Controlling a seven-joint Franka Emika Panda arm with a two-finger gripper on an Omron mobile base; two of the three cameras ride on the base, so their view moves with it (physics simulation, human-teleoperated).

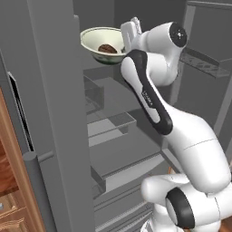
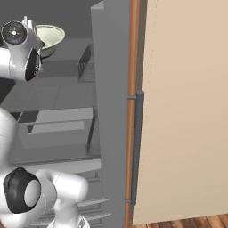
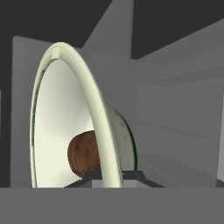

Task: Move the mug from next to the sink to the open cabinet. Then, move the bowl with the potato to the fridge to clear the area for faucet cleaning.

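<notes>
Bowl (image 1: 96, 40) and potato (image 1: 107, 48) are up high inside the open fridge (image 1: 54, 113), carried by the robot's gripper (image 1: 128, 34). In the left base view the bowl sits level in the air at the top of the fridge compartment, its pale cream inside facing up and the dark brown potato lying in its bottom, toward the side nearest the gripper. The white hand reaches in from the right of that view and meets the bowl at its right rim.

From the hand view the rim (image 3: 94, 109) runs as a pale arc straight up from between the two dark fingertips (image 3: 89, 177), one tip on the inner side of the wall and one on the outer side. The jaws are clenched narrowly on that thin rim, so the bowl is pinched by its edge. The potato (image 3: 83, 154) rests against the inner wall just above the inner fingertip. Behind the bowl are the grey inner walls and shelf ledges of the fridge.

In the right base view the bowl (image 2: 50, 38) shows as a pale shape just past the robot's wrist, again near the top of the fridge interior, above the grey shelves (image 2: 58, 120). The fridge's side panel stands between that interior and a long grey bar handle (image 2: 137, 147) mounted beside a tan panel (image 2: 187, 111).
</notes>
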